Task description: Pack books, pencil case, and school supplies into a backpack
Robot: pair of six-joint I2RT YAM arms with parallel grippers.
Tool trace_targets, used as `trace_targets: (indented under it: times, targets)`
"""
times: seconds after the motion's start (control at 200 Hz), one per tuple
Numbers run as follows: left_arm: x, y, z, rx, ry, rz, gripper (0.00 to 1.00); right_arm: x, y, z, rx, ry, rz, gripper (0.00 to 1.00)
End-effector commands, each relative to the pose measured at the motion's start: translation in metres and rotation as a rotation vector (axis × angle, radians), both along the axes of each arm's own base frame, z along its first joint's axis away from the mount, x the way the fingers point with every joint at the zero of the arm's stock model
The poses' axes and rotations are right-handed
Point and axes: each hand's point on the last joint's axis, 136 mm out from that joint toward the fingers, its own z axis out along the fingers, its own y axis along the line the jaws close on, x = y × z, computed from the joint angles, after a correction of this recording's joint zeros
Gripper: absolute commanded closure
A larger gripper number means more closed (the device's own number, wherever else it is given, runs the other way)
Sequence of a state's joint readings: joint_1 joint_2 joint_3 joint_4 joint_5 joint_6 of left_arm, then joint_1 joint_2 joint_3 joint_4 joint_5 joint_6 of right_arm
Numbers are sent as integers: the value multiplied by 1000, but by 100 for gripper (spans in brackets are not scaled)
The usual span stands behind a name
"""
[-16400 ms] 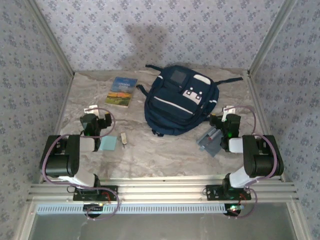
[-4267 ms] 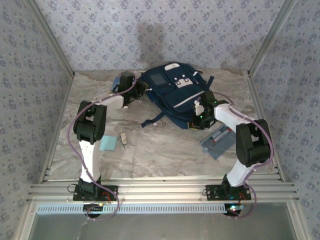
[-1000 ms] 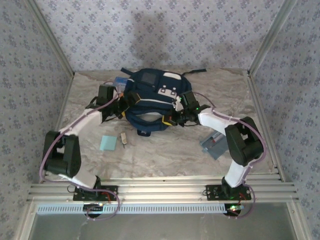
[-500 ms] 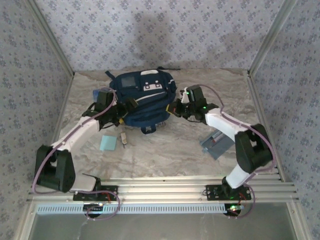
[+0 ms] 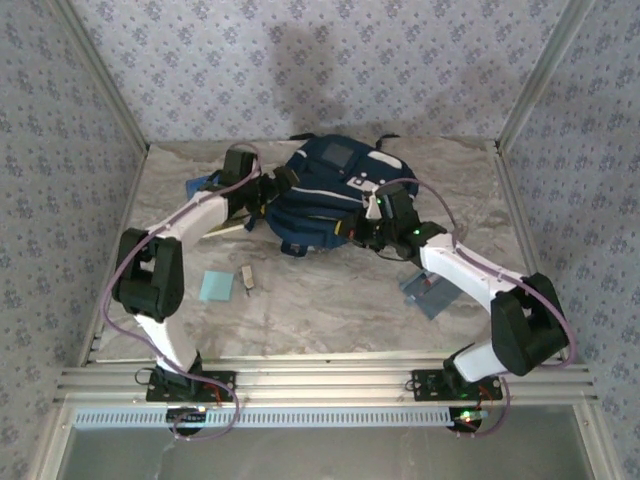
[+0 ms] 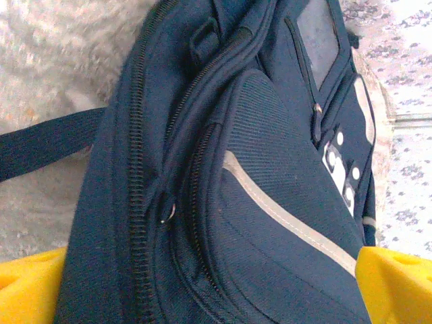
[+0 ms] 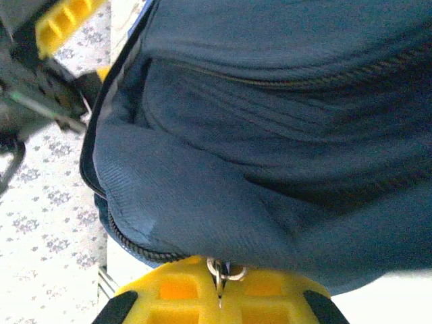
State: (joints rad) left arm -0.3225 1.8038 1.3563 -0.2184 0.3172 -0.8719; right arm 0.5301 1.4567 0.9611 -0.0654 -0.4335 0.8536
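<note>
Backpack (image 5: pixel 335 190), one only, is lying at the far middle of the surface (image 5: pixel 330 310). One book (image 5: pixel 203 185) is peeking out to its left, under the left arm. One pencil case (image 5: pixel 425 298) is lying near right, with one blue pad (image 5: pixel 215 286) and one small block (image 5: pixel 247 277) sitting near left. Both arms are leaning far and inward, elbows out. Left pincer (image 6: pixel 212 283) is gaping wide, straddling the backpack's left side. Right pincer (image 7: pixel 219 283) is pinching a zip pull (image 7: pixel 221 271) at the backpack's near edge.
</note>
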Motion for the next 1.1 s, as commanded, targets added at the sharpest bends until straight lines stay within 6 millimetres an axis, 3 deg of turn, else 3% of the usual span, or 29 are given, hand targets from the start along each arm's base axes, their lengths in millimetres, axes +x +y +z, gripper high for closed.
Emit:
trace_targets:
  times: [0.0, 0.115, 0.255, 0.335, 0.44, 0.455, 0.59, 0.79, 1.099]
  targets:
    - [-9, 17, 4, 83, 29, -54, 0, 8, 33, 22, 81, -60, 65, 100]
    - [-31, 52, 4, 154, 53, -7, 0, 20, 48, 18, 105, -54, 80, 100]
    - [-72, 104, 16, 400, 62, 39, 0, 38, 61, 15, 132, -52, 75, 100]
    - [-95, 118, 22, 417, 78, 52, 0, 44, 69, 16, 152, -55, 81, 100]
    - [-112, 99, 24, 216, 76, 82, 0, 46, 84, 10, 165, -44, 105, 100]
    - [-113, 94, 25, 173, 75, 92, 0, 51, 89, 20, 179, -64, 112, 100]
    - [-122, 65, 5, -126, 120, 202, 0, 53, 109, 21, 202, -67, 136, 100]
    - [-104, 31, 9, -302, 40, 291, 0, 50, 130, 23, 239, -57, 165, 100]
    - [-69, 20, -16, -381, 17, 399, 0, 32, 142, 32, 297, -34, 204, 100]
